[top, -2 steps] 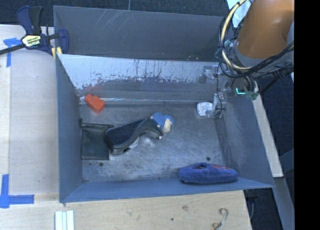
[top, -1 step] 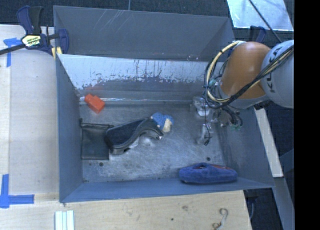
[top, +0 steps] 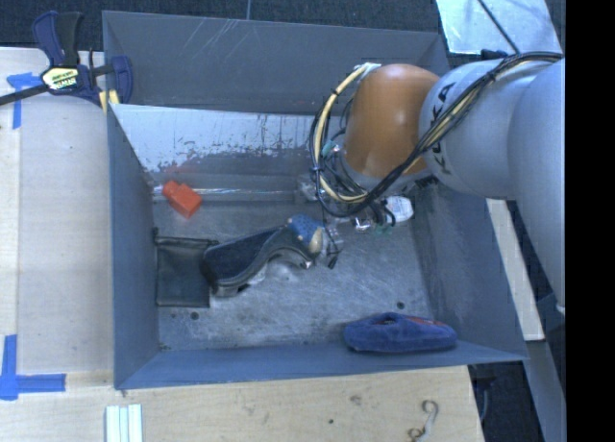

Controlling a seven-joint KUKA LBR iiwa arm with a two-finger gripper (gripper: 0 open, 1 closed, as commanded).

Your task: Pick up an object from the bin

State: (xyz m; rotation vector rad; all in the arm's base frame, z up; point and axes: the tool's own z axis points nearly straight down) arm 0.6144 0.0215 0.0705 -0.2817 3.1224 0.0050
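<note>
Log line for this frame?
pincer: at shoe's right end | shoe: on bin floor | orange block: back left | blue pouch: front right

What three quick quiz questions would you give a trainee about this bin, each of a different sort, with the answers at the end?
1. True or false: the orange block lies at the foot of the far wall of the bin, towards the view's left.
2. Fill in: the soft bundle by the near wall, towards the view's right, is ____ in colour.
3. Which thing lies nearest the tool? A) orange block B) dark curved piece C) soft bundle

Key: 1 true; 2 blue; 3 B.
</note>
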